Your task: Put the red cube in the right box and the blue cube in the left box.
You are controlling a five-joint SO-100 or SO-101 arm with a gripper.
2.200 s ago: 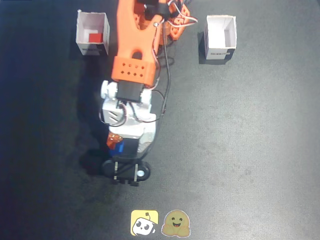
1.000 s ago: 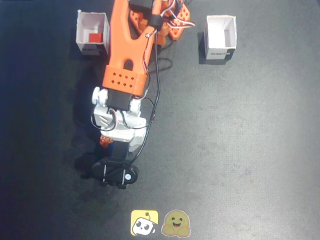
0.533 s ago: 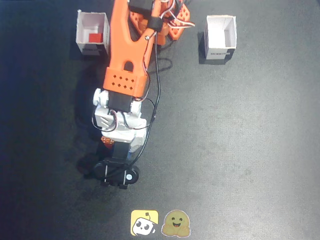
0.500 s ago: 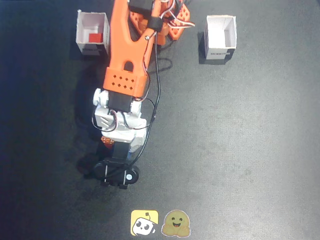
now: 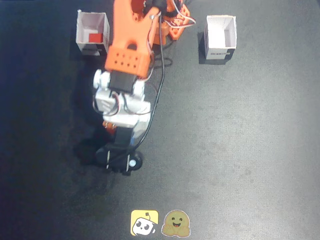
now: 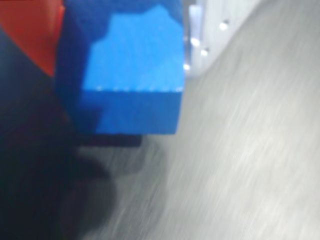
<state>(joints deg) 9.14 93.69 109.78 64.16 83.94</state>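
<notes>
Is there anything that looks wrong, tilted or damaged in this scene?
Nothing stands out. The red cube lies inside the left white box in the fixed view, the right white box stands upright, and the blue cube looks intact.

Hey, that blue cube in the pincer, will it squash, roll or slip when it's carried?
The blue cube probably stays stiff: its edges look crisp. Its flat faces make rolling unlikely. The smooth-looking faces might let it slip, though the blurry wrist view leaves that uncertain.

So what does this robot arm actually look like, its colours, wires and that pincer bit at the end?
In the fixed view the arm is bright orange plastic, one boxy end dotted with small round holes. Below it sits a white wrist section with black motor blocks. Thin black and red-and-white cables loop along its side. The pincer is mostly hidden beneath a black camera mount; in the wrist view, one finger shows orange.
</notes>
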